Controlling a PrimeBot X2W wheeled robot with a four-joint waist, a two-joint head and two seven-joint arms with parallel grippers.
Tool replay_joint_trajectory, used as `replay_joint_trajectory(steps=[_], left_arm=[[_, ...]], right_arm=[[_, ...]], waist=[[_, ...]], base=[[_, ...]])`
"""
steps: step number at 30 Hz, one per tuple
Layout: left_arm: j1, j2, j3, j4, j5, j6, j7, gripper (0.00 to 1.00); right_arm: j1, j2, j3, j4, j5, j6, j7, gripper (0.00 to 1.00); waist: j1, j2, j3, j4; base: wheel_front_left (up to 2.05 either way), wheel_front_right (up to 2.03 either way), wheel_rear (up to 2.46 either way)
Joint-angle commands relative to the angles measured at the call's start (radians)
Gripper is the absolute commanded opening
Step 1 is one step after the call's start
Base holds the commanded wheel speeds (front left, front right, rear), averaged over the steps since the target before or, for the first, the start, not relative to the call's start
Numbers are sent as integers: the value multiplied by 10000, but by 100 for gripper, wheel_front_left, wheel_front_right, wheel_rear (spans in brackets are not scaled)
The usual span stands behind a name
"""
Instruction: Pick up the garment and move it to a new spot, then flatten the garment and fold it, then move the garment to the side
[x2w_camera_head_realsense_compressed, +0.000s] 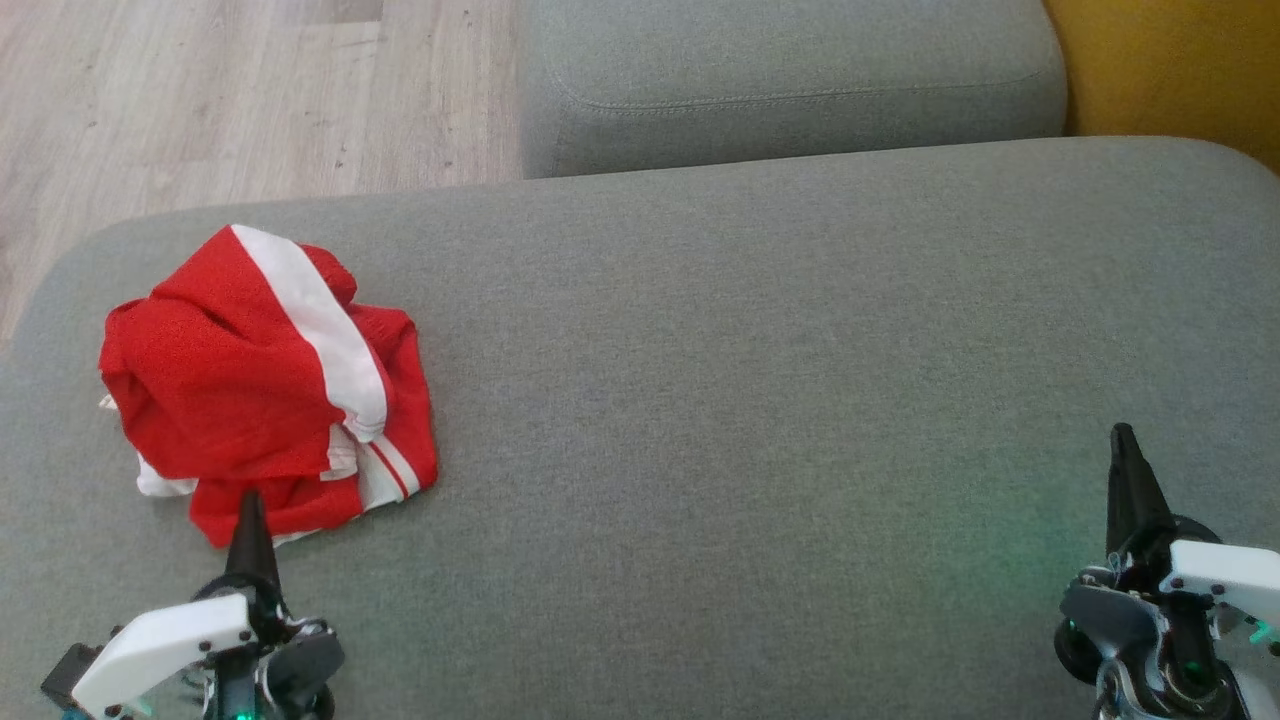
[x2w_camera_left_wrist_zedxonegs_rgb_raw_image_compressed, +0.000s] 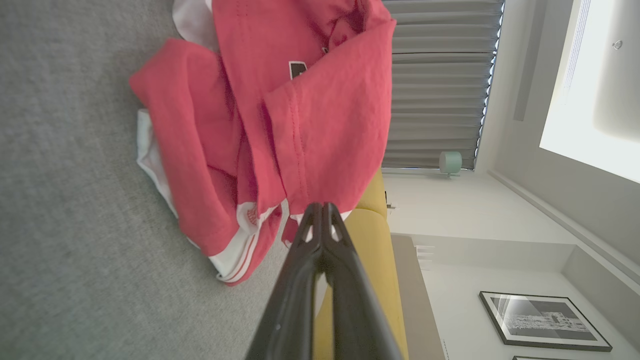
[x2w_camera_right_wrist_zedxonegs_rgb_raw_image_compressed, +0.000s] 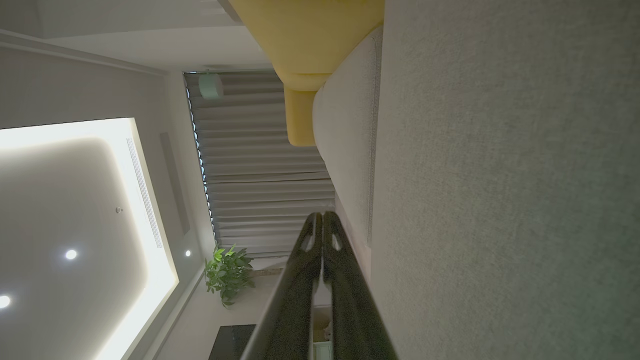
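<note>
The garment is a red piece with white stripes, lying crumpled in a heap on the left part of the grey cushion. My left gripper is shut, its tip right at the heap's near edge, with nothing between the fingers. In the left wrist view the red garment bulks just beyond the closed left gripper. My right gripper is shut and empty at the lower right, far from the cloth. The right wrist view has the closed right gripper beside bare grey upholstery.
A second grey cushion lies behind the main one. Wooden floor shows at the upper left, and a yellow seat at the upper right. Grey fabric stretches from the garment to the right gripper.
</note>
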Motion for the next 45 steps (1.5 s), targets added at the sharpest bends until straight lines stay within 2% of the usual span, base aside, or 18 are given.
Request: replay_joint_trajectory(steps=[1, 8, 9, 10, 34, 42, 45], left_arm=[[-504, 191, 327, -280, -54, -71, 32, 0], [-504, 191, 327, -280, -54, -71, 32, 0], [-1, 0, 0, -1, 1, 0, -1, 0], [13, -13, -7, 71, 4, 4, -7, 100], [251, -16, -84, -272, 494, -8, -674, 100], [245, -2, 61, -407, 819, 6, -882, 100], [221, 4, 90, -481, 1269, 166, -971, 100]], right_arm=[[-521, -160, 208, -320, 70, 134, 58, 0], [-521, -160, 209, -320, 70, 134, 58, 0], [-1, 0, 1, -2, 0, 0, -1, 0], [13, 11, 6, 70, -4, -7, -7, 100], [112, 20, 329, -208, -747, -4, -670, 100], [62, 7, 402, -304, -1633, 6, -876, 100], [50, 2, 449, -286, -2126, 10, -965, 100]], waist=[[0, 0, 0, 0], [0, 0, 0, 0], [0, 0, 0, 0], [0, 0, 0, 0], [0, 0, -14, 58], [0, 0, -23, 67], [0, 0, -23, 71]], base=[[0, 0, 0], [0, 0, 0], [0, 0, 0], [0, 0, 0], [0, 0, 0], [0, 0, 0], [0, 0, 0]])
